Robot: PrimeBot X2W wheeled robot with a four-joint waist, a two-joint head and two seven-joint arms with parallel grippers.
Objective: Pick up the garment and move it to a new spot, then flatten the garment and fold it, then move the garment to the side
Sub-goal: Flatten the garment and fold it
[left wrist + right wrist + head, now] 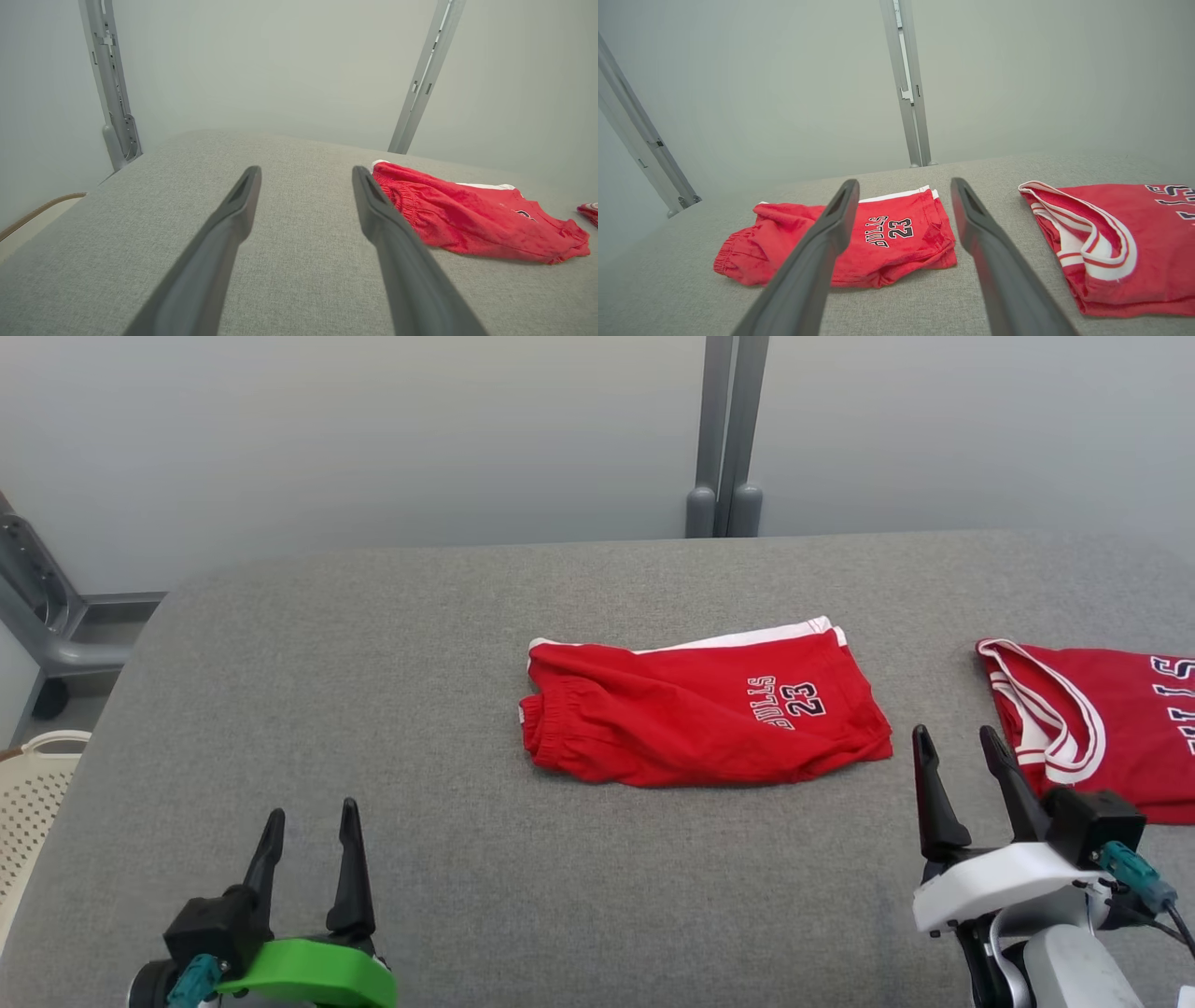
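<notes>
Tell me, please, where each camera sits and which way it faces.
Head view: on the head, looking down at table, shorts, jersey; left pincer and right pincer below.
Left wrist view: along the open left pincer, across the table.
Right wrist view: along the open right pincer, towards shorts and jersey.
All share the shorts.

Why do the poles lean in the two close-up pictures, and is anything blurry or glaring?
Head view: soft even light, no glare, shorts sharp with a thin shadow at the near edge. Left wrist view: wide lens tilts the poles outward; the left tool's fingers look slightly soft. Right wrist view: same tilt; shorts' print crisp.
</notes>
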